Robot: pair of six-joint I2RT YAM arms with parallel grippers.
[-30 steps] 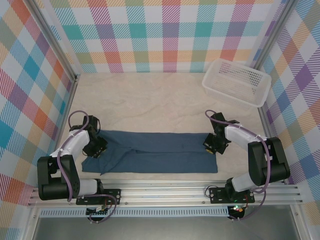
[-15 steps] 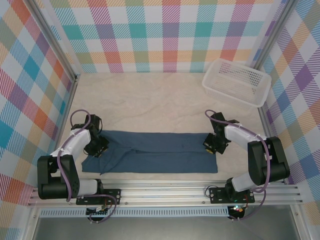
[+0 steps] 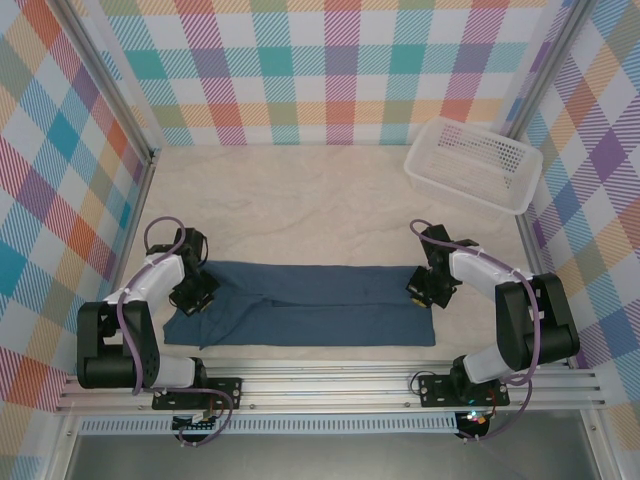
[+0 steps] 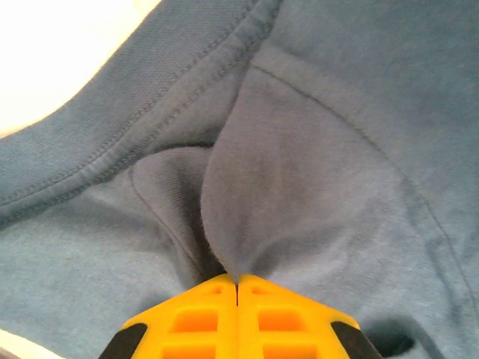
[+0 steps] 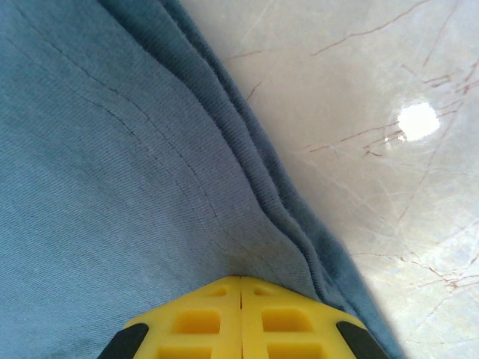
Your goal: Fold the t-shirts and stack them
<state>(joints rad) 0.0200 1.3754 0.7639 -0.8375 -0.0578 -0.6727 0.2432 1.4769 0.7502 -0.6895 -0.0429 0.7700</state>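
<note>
The dark slate-blue t-shirt (image 3: 310, 305) lies folded into a long strip across the front of the table. My left gripper (image 3: 195, 297) is at its left end. In the left wrist view its yellow fingers (image 4: 202, 318) are pressed together, shut on a pinched ridge of the t-shirt (image 4: 337, 149) just below the stitched collar band (image 4: 150, 127). My right gripper (image 3: 422, 290) is at the strip's right end. Its yellow fingers (image 5: 198, 321) are shut on the layered edge of the t-shirt (image 5: 112, 149), next to bare table (image 5: 359, 112).
A white perforated basket (image 3: 472, 163) stands at the back right corner. Checked walls enclose the pale table (image 3: 300, 200) on three sides. The aluminium rail (image 3: 330, 385) with both arm bases runs along the near edge.
The left gripper's fingers have closed onto the fabric, and the left arm has shifted slightly back and to the right. The right arm and the shirt have not moved.
</note>
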